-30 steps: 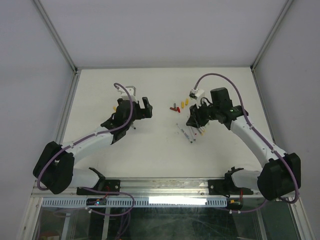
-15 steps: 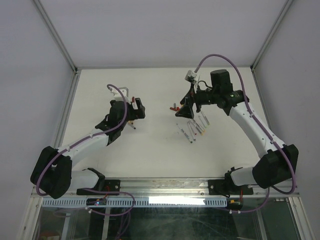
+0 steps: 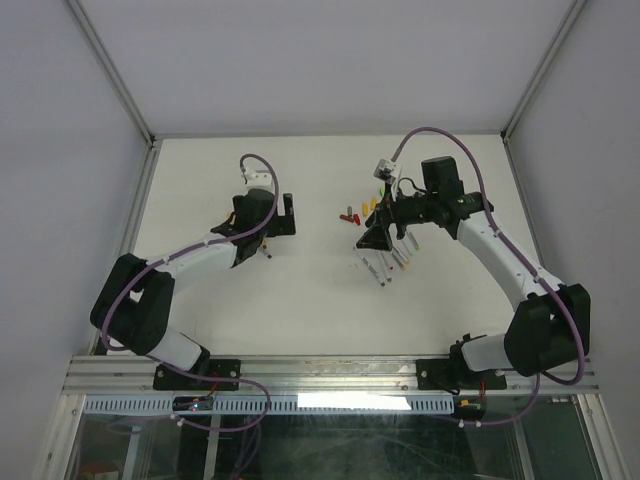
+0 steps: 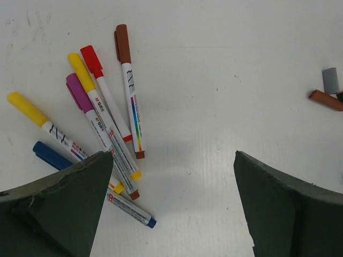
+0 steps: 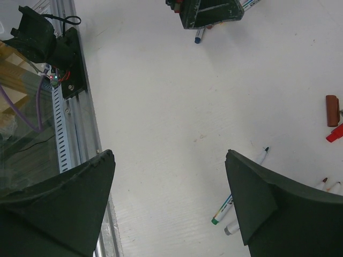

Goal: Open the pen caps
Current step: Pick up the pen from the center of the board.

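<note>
Several capped pens lie fanned below my left gripper (image 4: 172, 156), wearing a brown cap (image 4: 122, 43), a red cap (image 4: 91, 58), yellow caps (image 4: 79, 66), a purple cap (image 4: 77, 90) and a blue cap (image 4: 49, 155). That gripper is open and holds nothing. Loose pen caps lie mid-table: brown (image 5: 332, 110), red (image 5: 335, 133), and a small row (image 3: 358, 212) in the top view. My right gripper (image 5: 170, 154) hangs open and empty above bare table beside the uncapped pens (image 3: 385, 262). A green-ended uncapped pen (image 5: 241, 187) lies by its right finger.
The metal rail (image 5: 72, 118) with cabling runs along the table's near edge, left in the right wrist view. A grey cap (image 4: 330, 80) lies next to a brown one (image 4: 325, 100). My left gripper (image 3: 283, 215) and right gripper (image 3: 377, 238) stand apart.
My right gripper has opened wide; it swung toward the loose caps and came back over the uncapped pens. The left arm shifted slightly over the capped pens, still open.
</note>
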### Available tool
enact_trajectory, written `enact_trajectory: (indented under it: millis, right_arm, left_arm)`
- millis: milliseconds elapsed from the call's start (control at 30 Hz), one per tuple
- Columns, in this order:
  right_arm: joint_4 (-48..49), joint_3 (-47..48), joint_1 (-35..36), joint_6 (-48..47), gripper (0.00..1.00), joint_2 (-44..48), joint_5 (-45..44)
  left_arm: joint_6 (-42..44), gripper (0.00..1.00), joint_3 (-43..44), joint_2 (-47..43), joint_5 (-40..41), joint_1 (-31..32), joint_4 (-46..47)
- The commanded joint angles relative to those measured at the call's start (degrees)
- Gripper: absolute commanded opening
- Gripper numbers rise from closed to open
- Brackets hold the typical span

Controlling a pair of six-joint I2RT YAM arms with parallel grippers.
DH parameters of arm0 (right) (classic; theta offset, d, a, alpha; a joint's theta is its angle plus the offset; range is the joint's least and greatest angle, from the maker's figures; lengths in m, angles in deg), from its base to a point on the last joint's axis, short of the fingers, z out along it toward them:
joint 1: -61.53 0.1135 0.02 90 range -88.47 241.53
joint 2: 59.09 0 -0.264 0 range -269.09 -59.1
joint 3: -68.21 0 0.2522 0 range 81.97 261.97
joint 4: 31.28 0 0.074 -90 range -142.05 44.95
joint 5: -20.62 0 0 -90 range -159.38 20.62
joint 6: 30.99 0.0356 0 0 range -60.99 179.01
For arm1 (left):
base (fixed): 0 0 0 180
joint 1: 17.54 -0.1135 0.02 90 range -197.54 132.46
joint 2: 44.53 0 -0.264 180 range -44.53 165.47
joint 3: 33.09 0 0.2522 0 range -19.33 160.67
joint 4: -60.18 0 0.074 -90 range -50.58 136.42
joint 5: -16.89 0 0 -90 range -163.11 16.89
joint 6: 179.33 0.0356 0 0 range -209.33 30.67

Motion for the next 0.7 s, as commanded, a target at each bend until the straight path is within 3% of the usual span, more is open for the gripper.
enact_trajectory:
  millis: [0, 500, 667]
  right_arm:
    - [2.81, 0.22, -0.33, -0.4, 0.86, 0.67, 2.15]
    - [2.9, -0.13, -0.31, -0.33, 0.86, -1.34, 2.2]
    - [2.98, -0.22, -0.33, -0.22, 0.87, -1.59, 2.41]
  left_arm:
    - [2.73, 0.99, 6.25, 4.08, 1.81, -1.29, -3.58]
    - [4.91, 0.89, 18.29, 14.47, -2.88, -4.6, -11.39]
    - [5.92, 0.77, 21.74, 16.83, -3.22, -5.35, -13.9]
